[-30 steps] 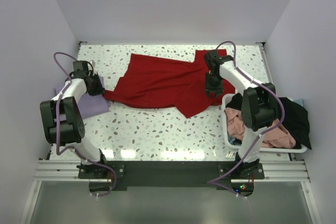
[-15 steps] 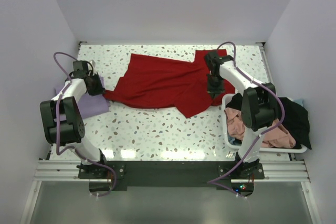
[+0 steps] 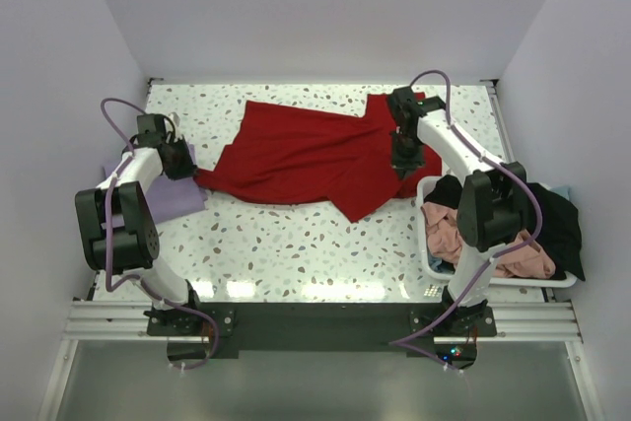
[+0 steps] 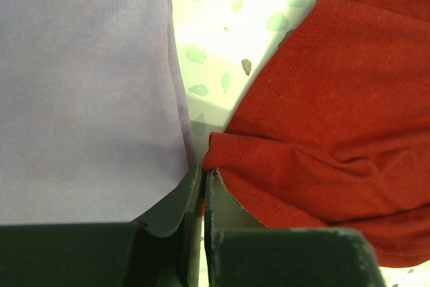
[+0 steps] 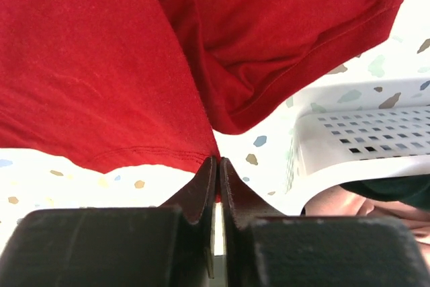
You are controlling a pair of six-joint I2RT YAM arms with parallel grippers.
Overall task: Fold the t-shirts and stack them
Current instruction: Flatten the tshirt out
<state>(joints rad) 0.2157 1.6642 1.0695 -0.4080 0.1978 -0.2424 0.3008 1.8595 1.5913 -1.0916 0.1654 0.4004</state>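
A large red t-shirt (image 3: 306,155) lies spread and rumpled across the far half of the table. My left gripper (image 3: 187,169) is shut on its left corner (image 4: 216,152), right beside a lavender t-shirt (image 3: 163,194) lying flat at the left edge (image 4: 87,85). My right gripper (image 3: 404,167) is shut on the red shirt's hem (image 5: 201,146) near the basket. Salmon-pink (image 3: 449,234) and black (image 3: 552,219) shirts lie heaped in the basket.
A white plastic basket (image 3: 431,263) stands at the right, its perforated wall (image 5: 356,132) close to my right gripper. White walls close in the speckled table (image 3: 296,253) on three sides.
The right gripper has closed on the red shirt's hem and its arm has shifted slightly toward the far side. The left arm has not moved.
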